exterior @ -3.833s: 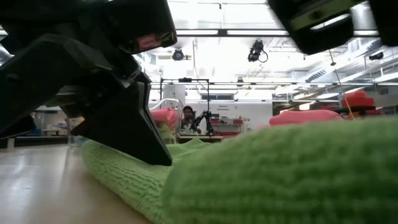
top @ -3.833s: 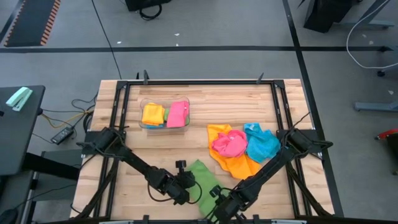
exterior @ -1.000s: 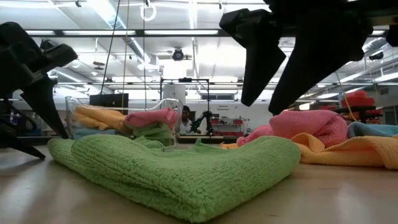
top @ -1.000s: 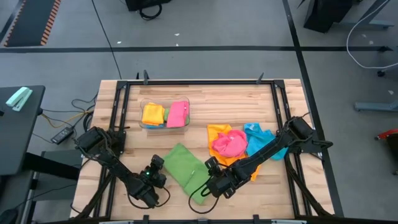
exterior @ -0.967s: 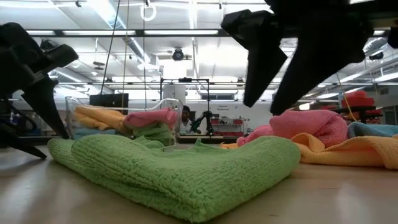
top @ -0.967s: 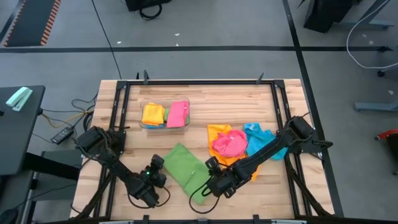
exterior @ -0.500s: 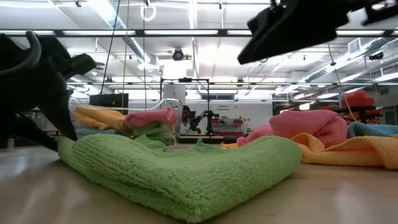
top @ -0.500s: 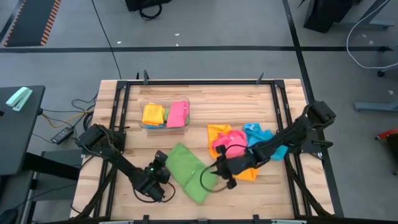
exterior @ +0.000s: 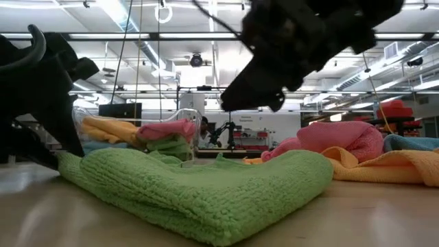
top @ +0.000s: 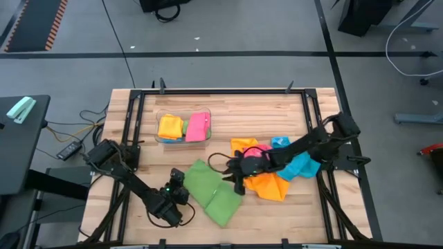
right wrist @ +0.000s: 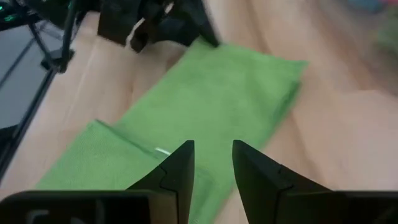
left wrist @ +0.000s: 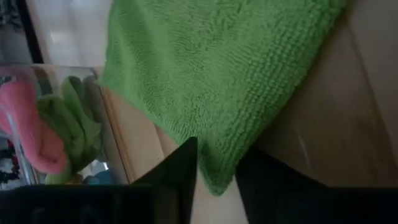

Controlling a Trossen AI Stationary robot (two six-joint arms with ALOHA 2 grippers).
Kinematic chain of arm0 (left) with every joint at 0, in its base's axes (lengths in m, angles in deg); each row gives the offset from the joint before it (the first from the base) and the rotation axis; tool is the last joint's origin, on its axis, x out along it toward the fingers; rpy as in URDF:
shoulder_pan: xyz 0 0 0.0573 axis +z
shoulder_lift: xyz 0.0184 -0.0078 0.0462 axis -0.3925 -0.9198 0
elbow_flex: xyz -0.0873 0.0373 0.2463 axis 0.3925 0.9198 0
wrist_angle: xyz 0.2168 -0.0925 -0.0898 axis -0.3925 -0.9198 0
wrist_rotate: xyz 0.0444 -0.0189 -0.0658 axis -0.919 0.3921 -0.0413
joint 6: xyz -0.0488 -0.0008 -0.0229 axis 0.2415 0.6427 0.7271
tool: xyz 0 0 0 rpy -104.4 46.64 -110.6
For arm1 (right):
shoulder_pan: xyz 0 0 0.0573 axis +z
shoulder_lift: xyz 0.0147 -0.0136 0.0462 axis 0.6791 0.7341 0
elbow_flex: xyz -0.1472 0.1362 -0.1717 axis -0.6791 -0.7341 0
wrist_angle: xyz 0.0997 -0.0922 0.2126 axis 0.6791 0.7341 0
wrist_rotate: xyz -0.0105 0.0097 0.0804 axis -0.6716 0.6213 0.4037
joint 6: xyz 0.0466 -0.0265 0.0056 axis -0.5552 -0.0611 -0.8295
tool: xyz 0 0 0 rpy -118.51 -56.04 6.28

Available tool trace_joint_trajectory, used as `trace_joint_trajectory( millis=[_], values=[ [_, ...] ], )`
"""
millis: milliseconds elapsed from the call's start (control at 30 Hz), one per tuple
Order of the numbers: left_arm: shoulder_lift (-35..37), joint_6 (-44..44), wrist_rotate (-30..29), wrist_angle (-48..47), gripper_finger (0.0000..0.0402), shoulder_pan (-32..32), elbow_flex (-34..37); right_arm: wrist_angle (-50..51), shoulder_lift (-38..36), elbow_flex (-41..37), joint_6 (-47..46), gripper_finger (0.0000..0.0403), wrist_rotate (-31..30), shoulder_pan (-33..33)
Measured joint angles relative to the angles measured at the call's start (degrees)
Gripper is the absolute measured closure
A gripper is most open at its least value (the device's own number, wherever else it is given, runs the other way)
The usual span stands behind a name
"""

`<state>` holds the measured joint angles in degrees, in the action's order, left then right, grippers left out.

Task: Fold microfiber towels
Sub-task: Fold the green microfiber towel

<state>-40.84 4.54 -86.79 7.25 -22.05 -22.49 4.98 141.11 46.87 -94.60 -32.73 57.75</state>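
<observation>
A green microfiber towel lies folded and flat on the wooden table. My left gripper is at its left corner. That corner lies between the two fingers, which stand a little apart. My right gripper hovers open above the towel's far right side with nothing between its fingers. It also shows as a dark shape in the air above the towel. Behind it lies a loose pile of an orange, a pink and a blue towel. My left gripper has the green towel's left corner lying flat between its two fingers. It comes slanting down from the table's left. Whether the fingers touch the cloth I cannot tell. The whole towel rests on the table.
A clear plastic bin at the far left of the table holds folded yellow and pink towels. A black frame runs around the table top. Bare wood lies near the front edge on the right.
My right gripper has left the green towel's near end. It has gone toward the far edge along the towel's right side, rolling its wrist, and now hangs beside the pile. My left gripper has stayed at the towel's left corner. The towel lies where it was.
</observation>
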Motion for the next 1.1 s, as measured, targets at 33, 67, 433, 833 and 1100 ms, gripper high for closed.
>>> trace_joint_trajectory(
  millis=[33,67,433,833,1100],
  values=[
    [0.0,1.1,-0.1,-0.1,0.0280,-0.3,0.0,0.6,1.5,1.6,0.3,0.0285,1.3,-0.7],
    [0.0,2.2,-0.3,-0.2,0.0267,-0.7,0.0,1.4,3.4,3.8,0.7,0.0285,3.0,-1.4],
    [0.9,18.0,-1.9,0.2,0.0217,-7.3,-0.1,19.3,18.6,28.1,5.8,0.0217,6.5,-8.7],
    [1.2,17.5,-2.8,6.4,0.0259,-11.3,-0.1,24.6,21.7,35.1,3.3,0.0144,5.9,-14.7],
    [1.2,15.5,-3.3,6.4,0.0276,-9.0,-0.1,22.2,24.8,34.9,2.0,0.0150,5.1,-14.1]
  ],
)
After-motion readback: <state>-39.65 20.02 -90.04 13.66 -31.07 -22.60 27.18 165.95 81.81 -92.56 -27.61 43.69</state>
